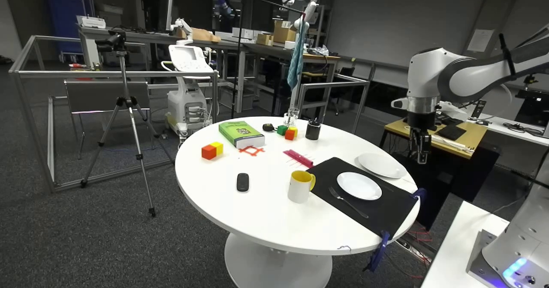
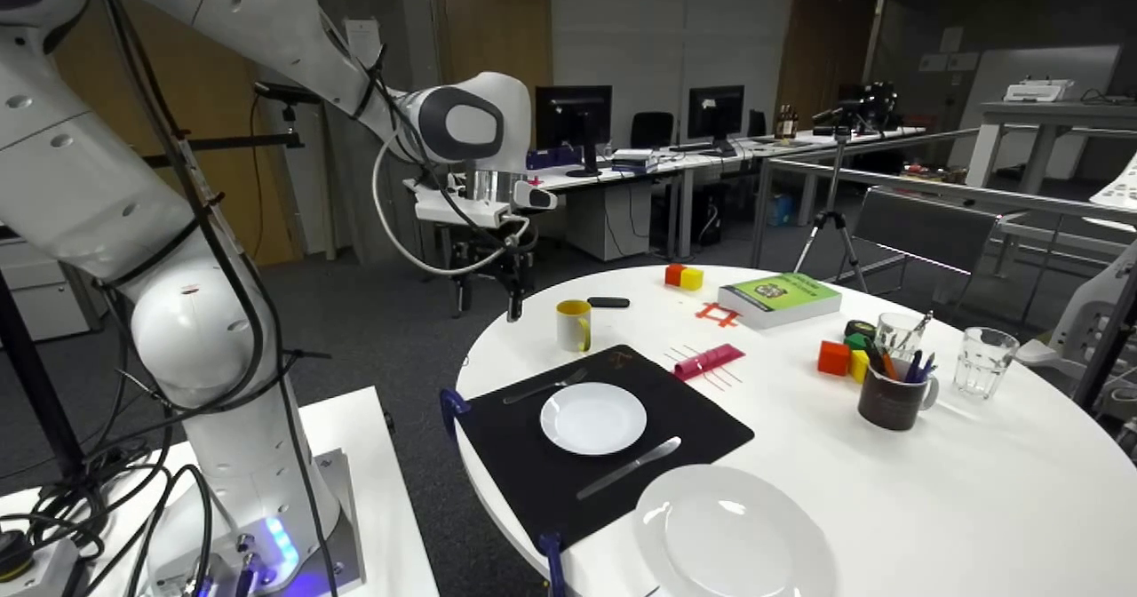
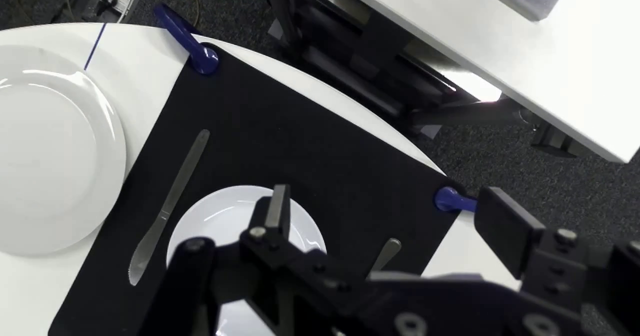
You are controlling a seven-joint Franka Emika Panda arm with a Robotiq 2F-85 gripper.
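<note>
My gripper (image 3: 385, 196) stands open with nothing between its fingers. In both exterior views the gripper (image 1: 418, 156) (image 2: 487, 306) hangs in the air, above table height. Below it, the wrist view shows a black placemat (image 3: 300, 136) with a small white plate (image 3: 215, 221), partly hidden by a finger. A knife (image 3: 167, 208) lies on the mat; of the fork (image 3: 385, 256) only the handle end shows there. A larger white plate (image 3: 45, 151) sits at the left. Close to the mat stands a white mug with yellow inside (image 1: 299, 189) (image 2: 573, 326).
Blue clamps (image 3: 202, 58) (image 3: 450, 199) grip the mat's corners at the round table's edge. Farther over are a dark handheld object (image 1: 242, 182), a green book (image 1: 242, 133), coloured blocks (image 1: 209, 151), a pink piece (image 2: 708, 362), a pen mug (image 2: 893, 399) and glasses (image 2: 984, 362).
</note>
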